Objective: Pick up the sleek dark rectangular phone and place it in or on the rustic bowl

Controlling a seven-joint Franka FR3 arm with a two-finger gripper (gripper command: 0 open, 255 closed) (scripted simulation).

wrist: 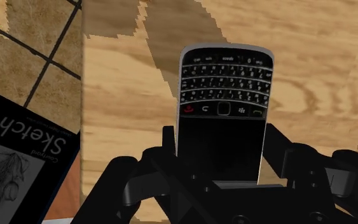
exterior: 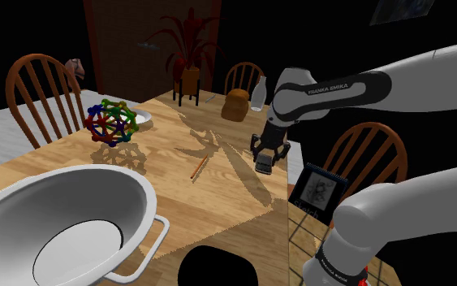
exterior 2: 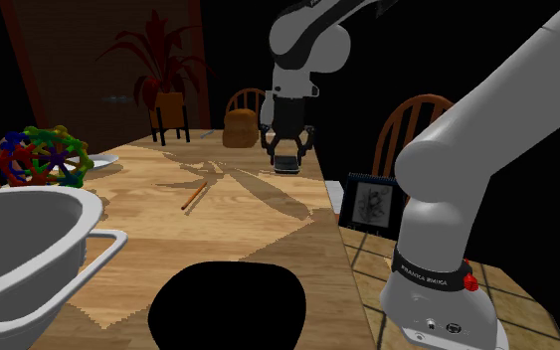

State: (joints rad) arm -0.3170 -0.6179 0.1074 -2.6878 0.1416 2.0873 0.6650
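Black two-finger pincer (wrist: 220, 137) at the end of the white arm pointed down over a pale wooden table (exterior: 218, 203), near the table edge on the shoulder view's right. It was closed on a slim black rectangular phone with silver edges and a small keyboard (wrist: 225, 83). In the wrist view the two fingers (wrist: 168, 146) pressed against the phone's long sides at its dark screen end. The keyboard end stuck out past the fingertips, away from the hand. In the shoulder view the phone (exterior: 265, 165) showed as a small pale shape at the tips of the pincer (exterior: 265, 159), low over the wood; whether it touched the table could not be told. A large white bowl with a looped handle (exterior: 72, 171) sat well apart from the phone, at the shoulder view's lower left, close to the camera. Between bowl and pincer lay a thin orange pencil (exterior: 200, 168) on the bare wood. Farther back stood a ball of coloured rings (exterior: 111, 122), a brown loaf (exterior: 234, 106) and a clear bottle (exterior: 257, 93). A black sketch book (exterior: 320, 191) stood upright just beyond the table edge, beside the pincer, above a brown tiled floor (wrist: 25, 57). Its cover carried the word "Sketch" in the wrist view.
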